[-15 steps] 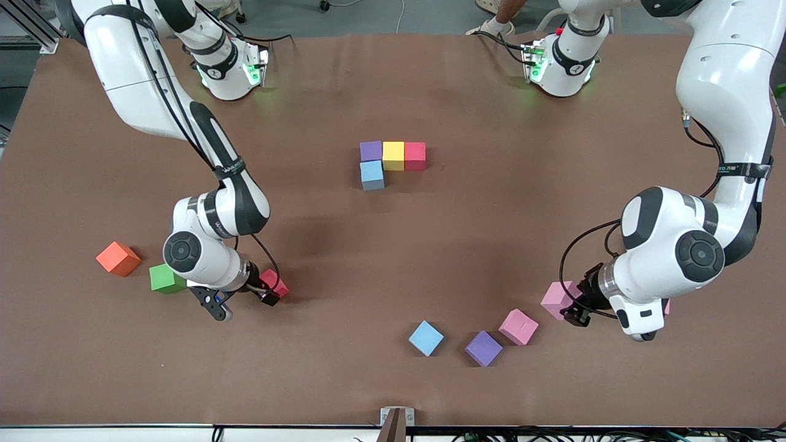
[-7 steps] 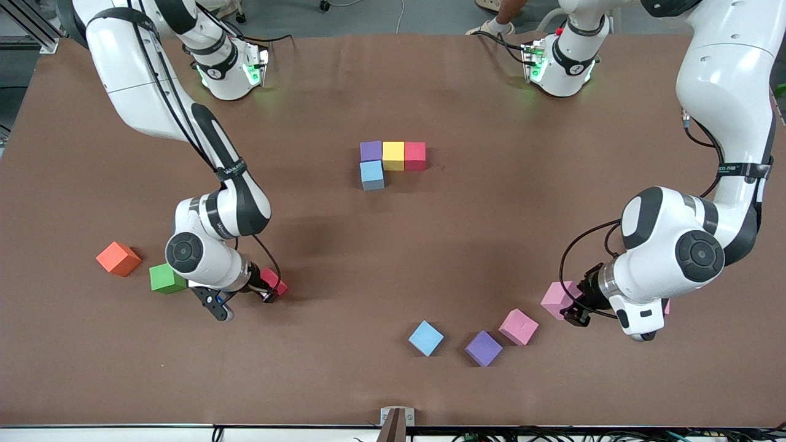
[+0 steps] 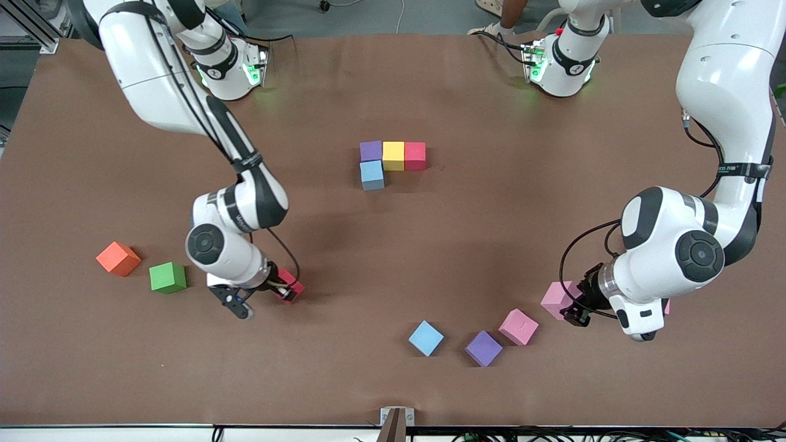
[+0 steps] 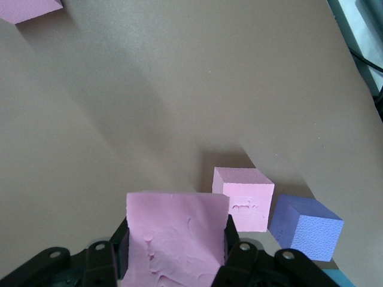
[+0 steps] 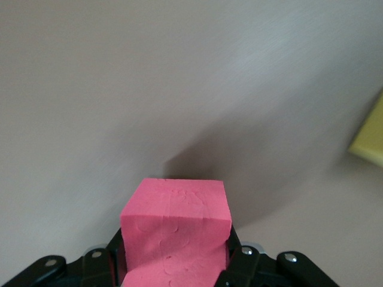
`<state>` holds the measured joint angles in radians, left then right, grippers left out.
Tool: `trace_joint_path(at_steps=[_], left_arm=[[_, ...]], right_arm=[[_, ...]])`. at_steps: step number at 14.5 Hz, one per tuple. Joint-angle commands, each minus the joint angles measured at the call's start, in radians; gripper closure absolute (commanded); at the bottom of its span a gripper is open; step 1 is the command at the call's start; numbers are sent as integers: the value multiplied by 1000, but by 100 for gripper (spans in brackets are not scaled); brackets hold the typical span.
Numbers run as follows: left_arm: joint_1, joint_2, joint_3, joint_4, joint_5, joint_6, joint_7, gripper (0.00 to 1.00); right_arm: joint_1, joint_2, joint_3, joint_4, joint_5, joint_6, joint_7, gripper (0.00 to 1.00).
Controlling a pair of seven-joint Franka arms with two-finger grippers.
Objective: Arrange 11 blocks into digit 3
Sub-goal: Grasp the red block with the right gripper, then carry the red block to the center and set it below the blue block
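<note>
**Red cube gripped, well short of the figure**

The right gripper (image 3: 284, 291) clamps a red cube (image 3: 291, 286); the started figure (image 3: 392, 161) lies farther from the camera, toward mid-table. The left gripper (image 3: 576, 309) pinches a pink cube (image 3: 557, 299), equally distant.

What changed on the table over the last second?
The right gripper closed on the red cube and carried it toward the table's middle, away from the green cube. The left gripper kept its pink cube; all other cubes stayed put.
</note>
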<state>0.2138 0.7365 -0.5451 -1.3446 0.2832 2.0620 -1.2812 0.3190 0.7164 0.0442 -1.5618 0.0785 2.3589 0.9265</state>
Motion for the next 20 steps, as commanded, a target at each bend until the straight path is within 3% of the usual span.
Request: trace_joint_path(at_steps=[1, 5, 8, 13, 20], left_arm=[[4, -19, -1, -14, -4, -5, 3, 84], [4, -17, -1, -14, -4, -5, 3, 84], [4, -17, -1, -14, -3, -5, 3, 84], [1, -17, 1, -14, -3, -5, 2, 84], [1, -16, 1, -14, -3, -3, 0, 83]], right_arm=[[106, -55, -6, -17, 0, -15, -44, 55], [268, -60, -6, -23, -2, -53, -240, 55], [325, -64, -6, -29, 1, -78, -307, 55], [353, -123, -6, -159, 3, -78, -428, 55], [402, -115, -6, -170, 9, -69, -394, 55]])
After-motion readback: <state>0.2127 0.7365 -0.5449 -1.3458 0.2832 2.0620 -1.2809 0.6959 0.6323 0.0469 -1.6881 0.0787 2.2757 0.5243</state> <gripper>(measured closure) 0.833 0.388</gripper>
